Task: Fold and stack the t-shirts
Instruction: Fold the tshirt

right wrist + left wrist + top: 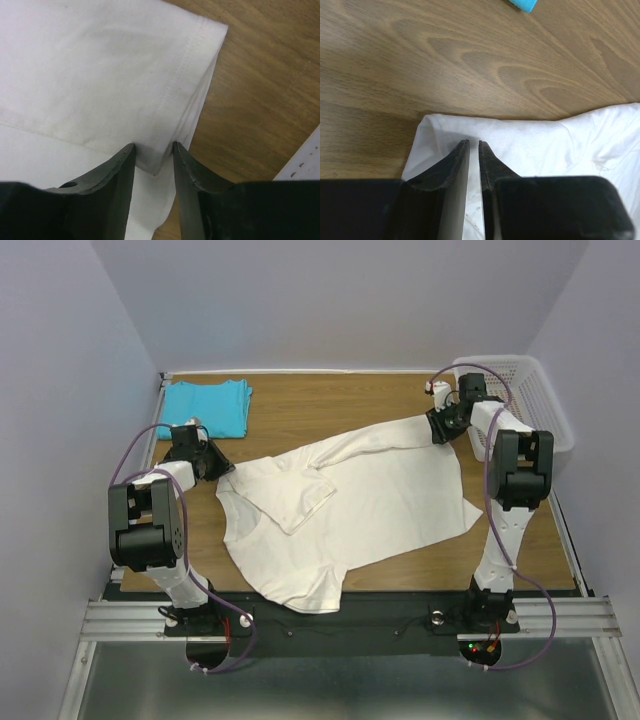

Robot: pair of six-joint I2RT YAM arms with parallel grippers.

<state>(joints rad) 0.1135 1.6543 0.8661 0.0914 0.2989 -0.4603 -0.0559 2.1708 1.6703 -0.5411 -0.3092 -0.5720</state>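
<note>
one cream t-shirt (370, 500); not yet pinched by left gripper (473, 143) and right gripper (153, 145)

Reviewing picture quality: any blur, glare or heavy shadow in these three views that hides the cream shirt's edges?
Top external: even light, sharp, no glare; the cream shirt stands out cleanly against the table. Left wrist: the left claw is near-black and soft, casting a shadow on the shirt beside the fingers. Right wrist: the right claw is slightly blurred, hem stitching crisp.

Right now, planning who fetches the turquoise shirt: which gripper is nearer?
Left. The left gripper is just in front of the turquoise shirt; the right gripper is across the table by the basket.
</note>
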